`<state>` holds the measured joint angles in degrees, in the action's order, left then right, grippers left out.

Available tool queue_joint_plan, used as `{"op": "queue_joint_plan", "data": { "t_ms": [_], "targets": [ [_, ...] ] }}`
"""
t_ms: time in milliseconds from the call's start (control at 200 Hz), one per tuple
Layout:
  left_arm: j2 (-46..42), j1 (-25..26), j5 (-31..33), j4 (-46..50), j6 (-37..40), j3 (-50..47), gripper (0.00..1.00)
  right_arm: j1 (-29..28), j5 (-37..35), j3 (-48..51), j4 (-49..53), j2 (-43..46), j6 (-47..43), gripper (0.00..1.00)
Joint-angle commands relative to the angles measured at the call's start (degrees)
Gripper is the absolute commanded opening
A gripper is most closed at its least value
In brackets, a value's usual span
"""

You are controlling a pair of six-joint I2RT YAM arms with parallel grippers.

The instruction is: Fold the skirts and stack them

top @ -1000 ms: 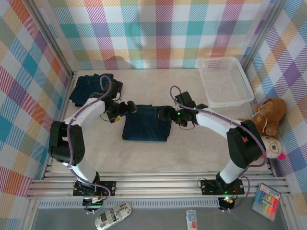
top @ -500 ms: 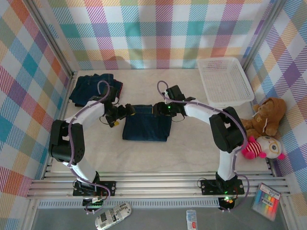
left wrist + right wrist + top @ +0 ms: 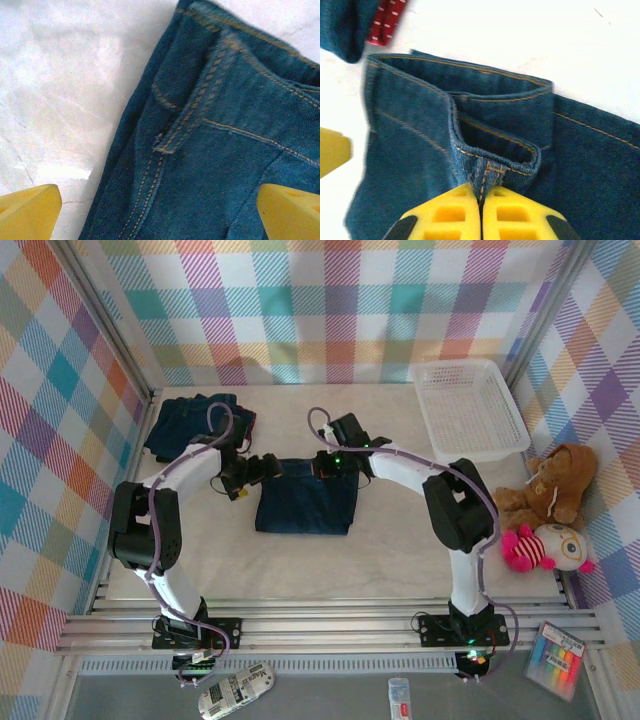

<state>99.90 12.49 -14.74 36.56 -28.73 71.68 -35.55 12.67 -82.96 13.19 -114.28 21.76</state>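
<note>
R gripper [image 3: 480, 194] now tight on skirt [image 3: 415, 125]

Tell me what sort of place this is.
Probably a staged robot test cell, not a home: plaid cloth walls all around, a left arm and right arm bolted to an aluminium rail, and a table set with a denim skirt and white basket.

Left white-and-black arm [image 3: 180, 478] bent, elbow out, forearm reaching inward to right. Left gripper [image 3: 262, 468] jaws wide apart, yellow fingertips [image 3: 30, 212] at both lower corners of wrist view. Right arm [image 3: 405, 468] stretched leftward. Right gripper [image 3: 323, 464] yellow fingers [image 3: 455, 215] pressed together, pinching waistband fold of dark blue denim skirt [image 3: 420, 125]. Grippers near, facing each other.
</note>
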Motion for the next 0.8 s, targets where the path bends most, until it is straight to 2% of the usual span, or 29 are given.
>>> {"op": "queue_joint_plan", "data": {
  "t_ms": [0, 85, 230, 345, 420, 570, 645, 685, 795],
  "targets": [
    [2.3, -0.4, 1.8, 2.2, 4.0, 5.1, 1.00, -0.4, 1.4, -1.6, -1.3, 1.9, -2.1, 0.02],
    [6.2, -0.7, 3.5, 2.6, 4.2, 8.6, 0.94, -0.4, 1.4, -3.9, -0.7, -1.1, -2.7, 0.01],
    [11.7, -1.8, 3.8, 0.8, 3.6, 12.1, 0.70, -0.1, 0.6, -11.1, 2.4, -8.1, -3.6, 0.02],
    [15.0, -2.0, 6.6, 0.2, 4.4, 12.6, 0.56, 1.2, 2.0, -13.9, 1.7, -11.2, -1.0, 0.09],
    [17.1, -2.2, 7.0, 0.0, 4.6, 12.1, 0.42, 2.0, 5.5, -16.0, 2.4, -12.4, -0.5, 0.17],
    [19.3, -2.5, 4.8, -0.5, 4.0, 11.6, 0.40, 2.7, 9.8, -13.1, 4.7, -9.5, -0.7, 0.44],
    [19.1, -2.5, 4.7, -0.9, 3.6, 11.3, 0.37, 2.6, 8.4, -6.8, 4.6, -5.8, -0.9, 0.50],
    [18.9, -2.5, 4.6, -1.0, 3.6, 11.4, 0.37, 2.6, 7.4, -3.2, 4.6, -3.9, -0.9, 0.56],
    [18.9, -2.5, 3.7, -0.9, 4.1, 11.5, 0.37, 2.7, 9.8, 1.9, 5.0, -1.8, -1.7, 0.59]
  ]
}}
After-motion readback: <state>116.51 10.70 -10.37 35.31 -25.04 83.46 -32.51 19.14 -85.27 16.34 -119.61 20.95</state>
